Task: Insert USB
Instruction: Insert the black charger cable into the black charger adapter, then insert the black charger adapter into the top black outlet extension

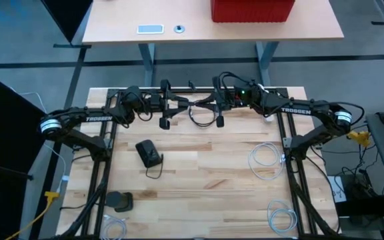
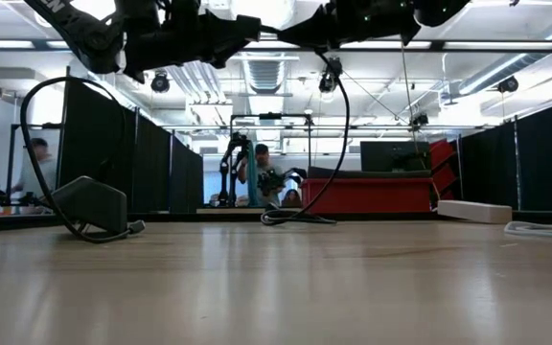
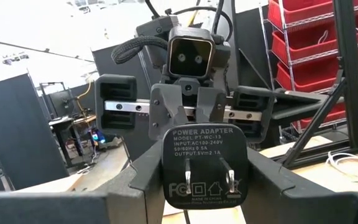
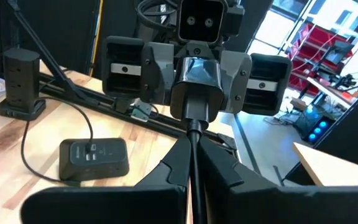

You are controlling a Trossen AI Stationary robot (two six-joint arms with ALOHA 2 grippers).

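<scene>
Meeting point: both arms raised over the far edge of the surface point(image 1: 205, 173), grippers facing each other near its middle.
Left gripper point(image 3: 204, 186): clamped on the adapter point(image 3: 205, 163), its fingers point(image 3: 138, 180) pressing the two sides of the black block (label reads POWER ADAPTER, two metal prongs toward the left wrist camera).
Adapter: held in the air above the far edge, between the two grippers; in the right wrist view its glossy face point(image 4: 199, 87) points at the right gripper.
Right gripper point(image 4: 191, 168): closed tight on the cable point(image 4: 194, 155), the two fingers point(image 4: 225, 171) meeting around it.
Cable: a thin black lead running straight from the right gripper to the adapter's face; whether the plug is fully seated, cannot tell. In the low view its slack point(image 2: 338, 144) hangs down in a loop from the arms to the surface.
Dock point(image 1: 149, 153): a dark flat box with its own cord, lying on the surface left of centre, well apart from the grippers (also seen in the right wrist view point(image 4: 95, 158)).
White cables point(image 1: 267, 160): coiled near the right edge, a second coil point(image 1: 282, 219) at the near right corner.
Black power tower: near the left edge toward the near side.
Room: red bins point(image 1: 252, 10) on a desk beyond the far edge; a person point(image 2: 260, 172) is visible in the distance in the low view.
</scene>
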